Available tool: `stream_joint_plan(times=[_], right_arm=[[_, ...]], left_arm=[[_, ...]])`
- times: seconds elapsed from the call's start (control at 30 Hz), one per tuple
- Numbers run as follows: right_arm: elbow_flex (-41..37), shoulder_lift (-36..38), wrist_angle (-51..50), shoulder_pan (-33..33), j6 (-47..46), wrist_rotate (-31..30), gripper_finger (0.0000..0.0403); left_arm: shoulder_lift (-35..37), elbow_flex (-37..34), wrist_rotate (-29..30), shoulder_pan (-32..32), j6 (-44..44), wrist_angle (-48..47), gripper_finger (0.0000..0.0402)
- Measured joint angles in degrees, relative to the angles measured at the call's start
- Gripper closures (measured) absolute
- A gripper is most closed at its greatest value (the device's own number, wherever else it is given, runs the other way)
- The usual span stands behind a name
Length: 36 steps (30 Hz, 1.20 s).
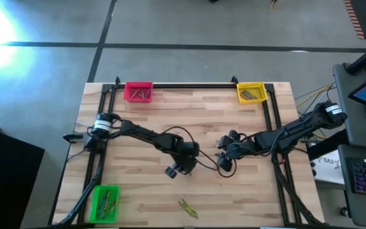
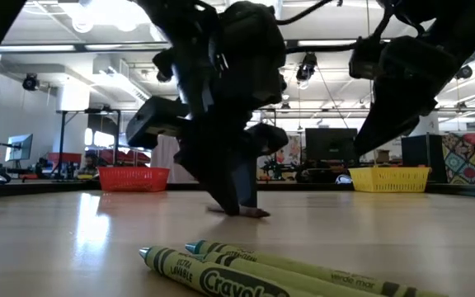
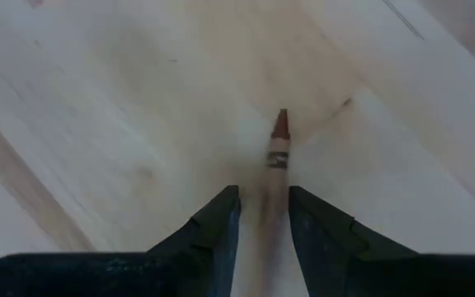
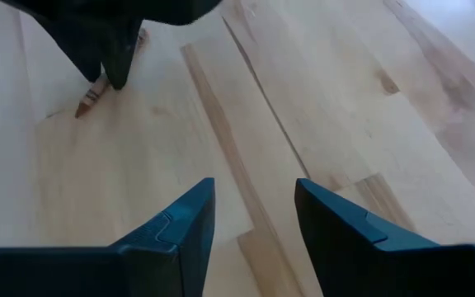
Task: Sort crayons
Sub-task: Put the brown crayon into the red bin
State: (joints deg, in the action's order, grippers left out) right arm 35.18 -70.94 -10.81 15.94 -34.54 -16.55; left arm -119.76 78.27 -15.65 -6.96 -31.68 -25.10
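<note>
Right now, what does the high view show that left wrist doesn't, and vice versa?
Only the high view: the pink bin, yellow bin and green bin, two loose olive crayons near the front edge, and the right tool, open over bare table.
Only the left wrist: a brownish-red crayon lying between the tool's fingers, which are part open around it.
Both: the left tool and the wooden table.

- Brownish-red crayon (image 3: 279, 140): its rear end is hidden between the left gripper's (image 3: 262, 219) fingers; only the tip and part of the wrapper show.
- Two olive-yellow crayons (image 2: 254, 272), low view: cut off by the picture's lower edge.
- Contents of the pink bin (image 1: 138, 92), yellow bin (image 1: 251, 93) and green bin (image 1: 105, 202): thin sticks, too small to count or tell by colour.
- Right gripper (image 2: 386, 132), low view: upper part cut off by the top edge.
</note>
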Motion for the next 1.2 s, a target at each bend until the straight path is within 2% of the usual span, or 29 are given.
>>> stream_joint_plan(times=[0.27,0.53,0.8,0.93,1.2], right_arm=[[-0.04,0.00,-0.28,0.20,-1.49,-0.01,0.0245],[-0.07,0.00,-0.89,0.20,-1.49,-1.63,0.0245],[-0.44,-0.02,-4.23,0.20,-4.12,-4.65,0.0246],[-2.08,-1.16,-2.15,0.72,-8.73,-8.99,0.0246],[-2.84,-7.65,-0.16,0.94,-10.47,-9.63,0.0246]], left_arm=[[-3.22,1.37,0.08,1.01,1.20,-1.78,0.0319],[-2.32,0.95,1.09,1.55,5.13,-2.10,0.0394],[-0.46,-0.03,-0.54,3.37,9.70,-3.31,0.0394],[3.71,-2.99,-2.46,6.51,10.23,-7.84,0.0396],[20.52,-15.30,4.25,17.26,12.39,-2.34,0.0397]])
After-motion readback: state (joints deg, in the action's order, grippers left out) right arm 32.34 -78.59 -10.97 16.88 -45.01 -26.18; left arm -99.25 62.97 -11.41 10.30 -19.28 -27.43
